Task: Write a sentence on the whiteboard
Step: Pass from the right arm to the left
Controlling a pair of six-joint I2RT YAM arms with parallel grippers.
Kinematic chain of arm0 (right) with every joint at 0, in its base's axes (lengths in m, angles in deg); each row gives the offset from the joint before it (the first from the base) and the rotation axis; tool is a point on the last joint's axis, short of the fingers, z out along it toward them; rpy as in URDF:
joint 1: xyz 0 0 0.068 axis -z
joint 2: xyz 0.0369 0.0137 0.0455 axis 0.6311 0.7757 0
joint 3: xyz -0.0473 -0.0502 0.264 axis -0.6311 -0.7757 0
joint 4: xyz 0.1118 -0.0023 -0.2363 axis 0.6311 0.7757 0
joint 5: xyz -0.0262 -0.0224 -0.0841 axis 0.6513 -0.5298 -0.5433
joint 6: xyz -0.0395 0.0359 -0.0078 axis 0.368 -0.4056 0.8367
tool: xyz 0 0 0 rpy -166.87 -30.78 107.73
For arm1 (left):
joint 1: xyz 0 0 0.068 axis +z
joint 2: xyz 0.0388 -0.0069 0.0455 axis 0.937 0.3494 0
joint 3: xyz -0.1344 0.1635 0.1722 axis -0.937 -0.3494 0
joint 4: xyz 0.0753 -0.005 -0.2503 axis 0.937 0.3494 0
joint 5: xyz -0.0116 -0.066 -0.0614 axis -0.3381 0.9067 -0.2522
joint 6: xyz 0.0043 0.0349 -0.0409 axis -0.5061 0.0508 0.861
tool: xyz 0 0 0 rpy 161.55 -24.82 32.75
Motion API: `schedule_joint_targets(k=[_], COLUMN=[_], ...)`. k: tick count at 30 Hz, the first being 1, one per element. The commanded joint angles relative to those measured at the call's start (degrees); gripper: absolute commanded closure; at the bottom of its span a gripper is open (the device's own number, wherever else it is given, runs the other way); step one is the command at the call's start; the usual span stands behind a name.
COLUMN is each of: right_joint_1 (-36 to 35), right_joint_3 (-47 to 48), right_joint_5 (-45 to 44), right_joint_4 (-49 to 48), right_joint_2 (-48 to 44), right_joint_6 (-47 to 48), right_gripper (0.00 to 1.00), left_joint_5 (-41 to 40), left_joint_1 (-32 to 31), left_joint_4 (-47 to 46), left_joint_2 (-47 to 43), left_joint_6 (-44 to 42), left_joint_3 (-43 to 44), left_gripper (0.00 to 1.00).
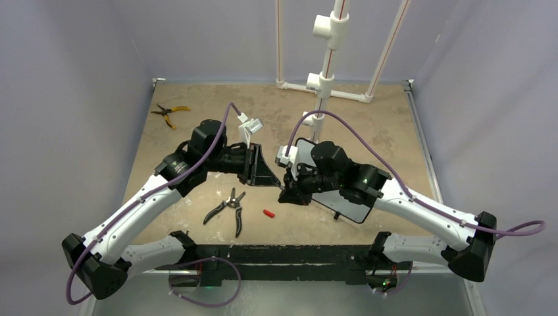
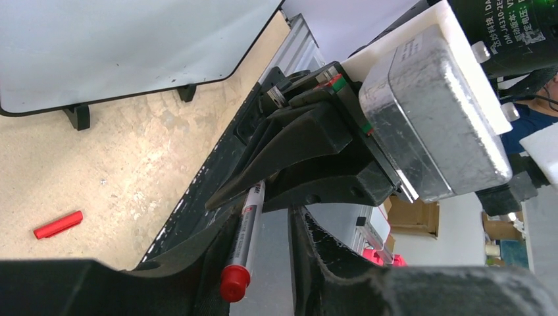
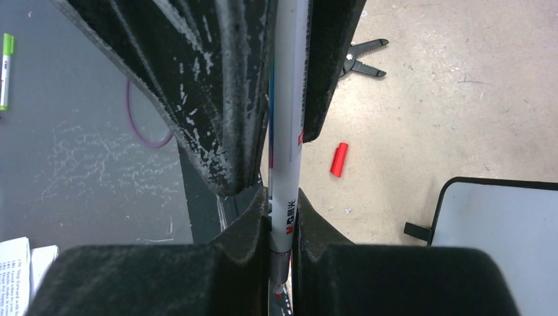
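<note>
The whiteboard (image 1: 345, 205) lies on the table under my right arm, mostly hidden by it. Its white face also shows in the left wrist view (image 2: 131, 46) and the right wrist view (image 3: 500, 230). No red sentence shows on the parts I see. My right gripper (image 1: 287, 192) (image 3: 281, 201) is shut on a white marker (image 3: 284, 131), its bare red tip towards the wrist. My left gripper (image 1: 273, 172) (image 2: 263, 220) is open around the marker's red back end (image 2: 235, 283), which rests against one finger with a gap to the other.
The marker's red cap (image 1: 268, 212) lies on the table near the front, beside black pliers (image 1: 227, 207). Yellow-handled pliers (image 1: 168, 113) lie at the far left. A white PVC pipe stand (image 1: 322, 79) rises at the back middle.
</note>
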Motion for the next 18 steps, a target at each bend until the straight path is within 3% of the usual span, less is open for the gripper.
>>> schedule_joint_targets(k=[1,7,11,14,17,18], right_joint_1=[-0.5,-0.5,-0.6,-0.7,-0.7,-0.7], right_joint_3=[2.5,2.4,2.4,2.4,2.6,2.5], right_joint_5=[-0.3,-0.4,-0.1,-0.7,-2.1,-2.7], right_joint_4=[0.2,0.2,0.3,0.3,0.0,-0.4], right_joint_2=[0.1,-0.1,-0.2,-0.4,-1.2,-1.8], right_joint_6=[0.8,0.8,0.8,0.8,0.3,-0.3], right_gripper=[1.00,1.00,1.00,1.00,1.00,0.95], left_joint_5=[1.7,1.7,1.7,1.6,1.2,0.4], left_joint_1=[0.6,0.9,1.1,1.3,1.3,1.4], left_joint_4=[-1.2,-0.9,-0.5,-0.5,-0.3,-0.1], left_joint_2=[0.3,0.4,0.3,0.1,-0.2,-0.4], left_joint_6=[-0.6,-0.7,-1.0,-1.2,-1.5,-1.9], left_joint_3=[0.0,0.1,0.0,0.0,0.0,0.0], left_gripper=[0.67,0.71,0.83,0.99,1.00,1.00])
